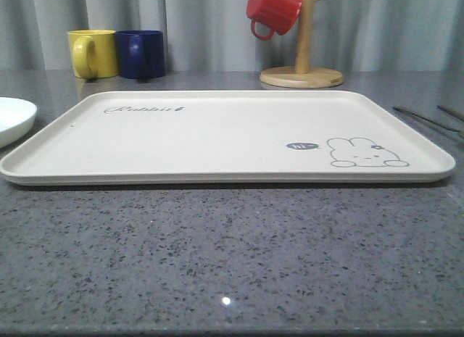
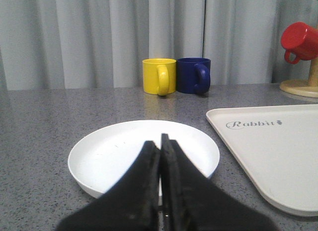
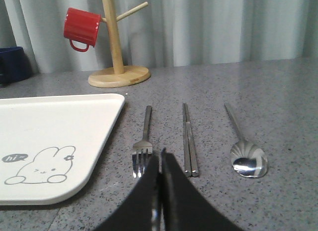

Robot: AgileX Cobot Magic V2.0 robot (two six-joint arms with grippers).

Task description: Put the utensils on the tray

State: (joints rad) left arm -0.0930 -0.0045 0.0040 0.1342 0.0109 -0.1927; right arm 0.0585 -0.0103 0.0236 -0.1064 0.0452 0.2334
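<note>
Behind tray (image 1: 217, 134), yellow mug (image 1: 93, 53), blue mug (image 1: 141, 53), wooden stand (image 1: 301, 76)

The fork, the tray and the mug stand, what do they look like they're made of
The fork looks like polished metal, probably stainless steel: silver with bright glints. The tray looks like matte cream plastic or melamine, though I can't be sure: a smooth, dull surface with printed rabbit art. The mug stand looks like pale unpainted wood: tan colour and faint grain.
</note>
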